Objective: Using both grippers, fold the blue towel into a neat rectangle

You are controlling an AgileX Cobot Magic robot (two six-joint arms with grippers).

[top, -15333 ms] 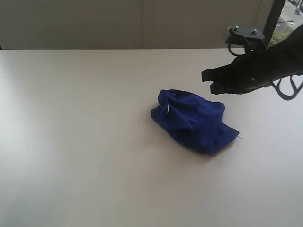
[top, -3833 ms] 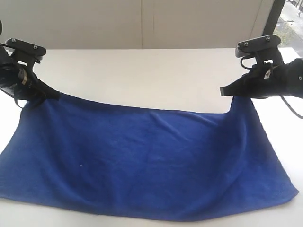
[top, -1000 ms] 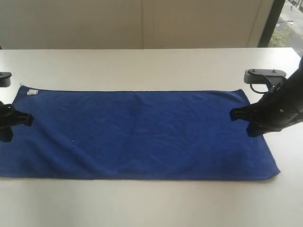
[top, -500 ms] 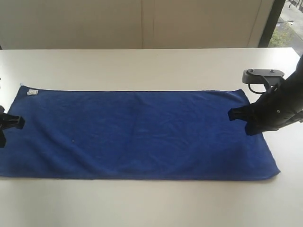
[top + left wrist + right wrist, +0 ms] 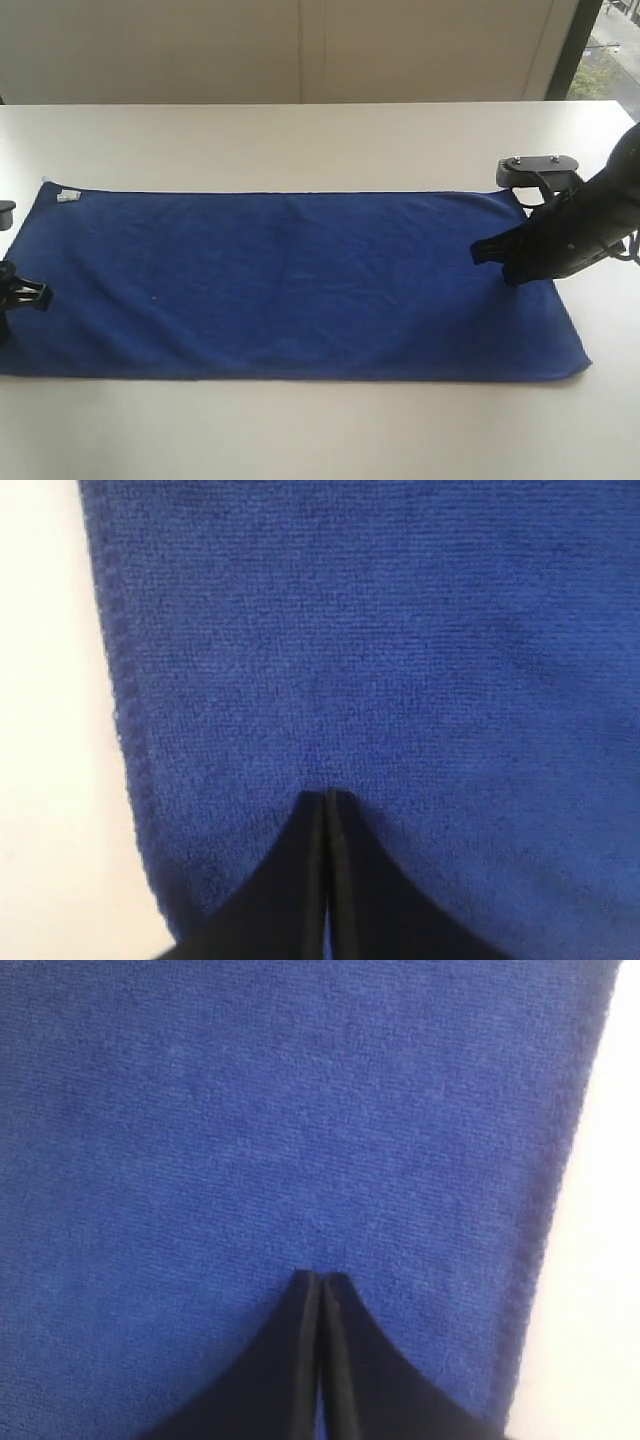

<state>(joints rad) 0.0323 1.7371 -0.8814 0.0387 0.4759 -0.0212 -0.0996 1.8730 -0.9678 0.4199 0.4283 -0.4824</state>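
- Nearest is a bare strip of table (image 5: 300, 430), then the towel's (image 5: 290, 280) near long edge, running straight left to right.
- The towel lies spread flat, one long rectangle across the middle of the table, with only faint wrinkles.
- Left gripper (image 5: 42, 292) is at the towel's left short edge. Its jaws are pressed tight together with nothing pinched, and the tip is over the cloth just inside the hem.
- Right gripper (image 5: 480, 252) is over the right end, slightly farther back, pointing left. Jaws are closed up too, gripping nothing. Can't tell if either tip touches the cloth.
- There's a small white label (image 5: 67, 196) on the far left corner.
- Beyond that, more bare table, then a pale wall (image 5: 300, 50).
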